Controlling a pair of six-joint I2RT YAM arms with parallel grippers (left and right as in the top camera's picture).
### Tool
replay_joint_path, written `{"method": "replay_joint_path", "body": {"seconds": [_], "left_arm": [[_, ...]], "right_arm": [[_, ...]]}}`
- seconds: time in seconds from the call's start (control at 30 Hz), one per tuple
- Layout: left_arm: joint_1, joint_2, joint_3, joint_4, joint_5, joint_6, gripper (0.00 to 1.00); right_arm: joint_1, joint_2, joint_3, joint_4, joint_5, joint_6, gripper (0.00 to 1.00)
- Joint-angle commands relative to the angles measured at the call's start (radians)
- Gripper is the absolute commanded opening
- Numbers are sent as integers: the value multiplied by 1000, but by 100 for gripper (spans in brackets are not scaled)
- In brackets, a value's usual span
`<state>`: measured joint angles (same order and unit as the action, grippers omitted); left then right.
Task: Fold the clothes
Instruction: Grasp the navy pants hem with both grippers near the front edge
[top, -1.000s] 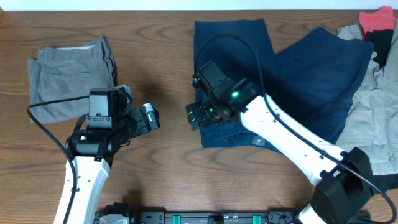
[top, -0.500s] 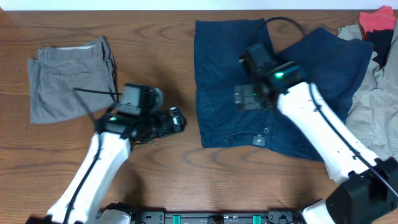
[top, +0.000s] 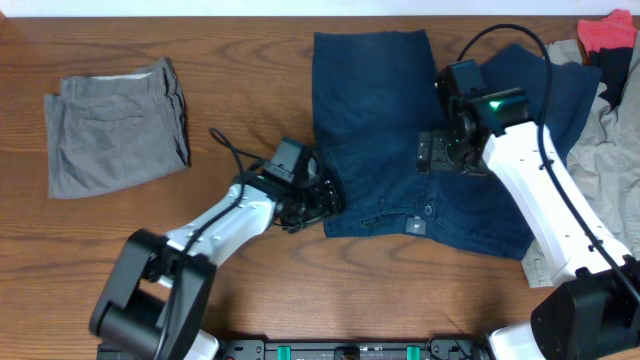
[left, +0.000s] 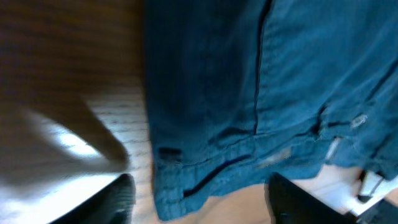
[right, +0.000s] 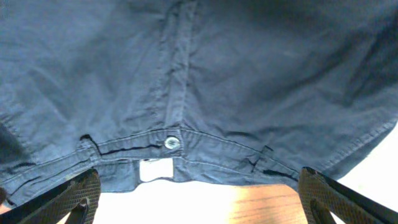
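Note:
Large navy-blue shorts (top: 400, 140) lie spread on the wooden table, waistband toward the front, with a pale tag (top: 416, 227). My left gripper (top: 325, 200) is open at the shorts' front left waistband corner (left: 180, 186), its fingers either side of the hem. My right gripper (top: 432, 155) is open and empty above the middle of the shorts; its view shows the waistband button (right: 171, 143) and tag (right: 155, 170). Folded grey shorts (top: 115, 125) lie at the far left.
A pile of beige (top: 605, 190), red (top: 607, 32) and black (top: 612, 70) garments lies at the right edge. The table's front edge runs below the navy waistband.
My left arm has swung right, from beside the grey shorts to the navy shorts' left waistband corner. My right gripper has moved right and back, from that waistband to mid-shorts.

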<state>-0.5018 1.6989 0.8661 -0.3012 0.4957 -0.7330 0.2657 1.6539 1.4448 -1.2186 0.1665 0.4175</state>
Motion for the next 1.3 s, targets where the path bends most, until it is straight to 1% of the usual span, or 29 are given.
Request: {"method": "replay_joint_path", "body": {"seconds": [0.0, 0.07, 0.1, 0.2, 0.3, 0.37, 0.43, 0.5, 0.53, 0.57, 0.6, 0.63, 0.67, 0.73, 0.83, 0.93, 1.0, 1.07, 1.13, 1.2, 1.27], "left_arm": [[-18, 30, 19, 4, -14, -26, 47], [-13, 32, 19, 4, -53, 29, 12], [-5, 31, 19, 4, -72, 61, 6], [60, 18, 35, -31, -138, 138, 6], [183, 2, 111, -123, -231, 224, 6], [273, -1, 196, -172, -269, 294, 6], [378, 0, 322, -211, -307, 349, 6], [455, 0, 421, -231, -314, 359, 6], [490, 0, 464, -243, -309, 354, 17], [524, 0, 507, -260, -289, 355, 46], [547, 0, 535, -277, -266, 354, 69], [569, -1, 557, -302, -230, 354, 88], [584, -1, 568, -336, -192, 355, 98], [596, 0, 568, -426, -140, 355, 98], [581, 1, 549, -611, -121, 355, 98], [536, 1, 523, -774, -121, 355, 98], [492, 1, 498, -844, -119, 355, 98], [445, 1, 465, -869, -84, 354, 98], [389, 1, 419, -862, 10, 330, 98], [328, 1, 365, -825, 55, 255, 98], [273, 1, 309, -766, 55, 173, 98]], "right_arm": [[-26, -14, 9, -10, 18, 15, 99], [-39, -14, 9, -18, 18, 15, 99], [-45, -14, 9, -23, 18, 16, 99], [-62, -14, 9, -35, 18, 15, 99], [-81, -14, 9, -52, 21, 15, 99], [-90, -14, 9, -56, 21, 15, 99], [-95, -14, 9, -58, 20, 15, 99], [-95, -14, 9, -57, 14, 15, 99], [-95, -14, 9, -57, 13, 16, 99], [-95, -14, 9, -57, 10, 16, 99], [-95, -14, 9, -57, 9, 16, 99], [-95, -14, 9, -56, 9, 16, 99], [-95, -14, 9, -55, 9, 16, 99], [-95, -14, 9, -53, 10, 16, 99], [-98, -13, 8, -45, 10, 30, 99], [-117, -13, 8, -31, 9, 62, 99], [-134, -13, 7, -21, 8, 77, 99], [-153, -13, 7, -19, -5, 83, 99], [-174, -13, 7, -18, -29, 83, 99], [-196, -13, 7, -15, -45, 83, 99], [-209, -13, 7, -17, -44, 83, 99]]}}
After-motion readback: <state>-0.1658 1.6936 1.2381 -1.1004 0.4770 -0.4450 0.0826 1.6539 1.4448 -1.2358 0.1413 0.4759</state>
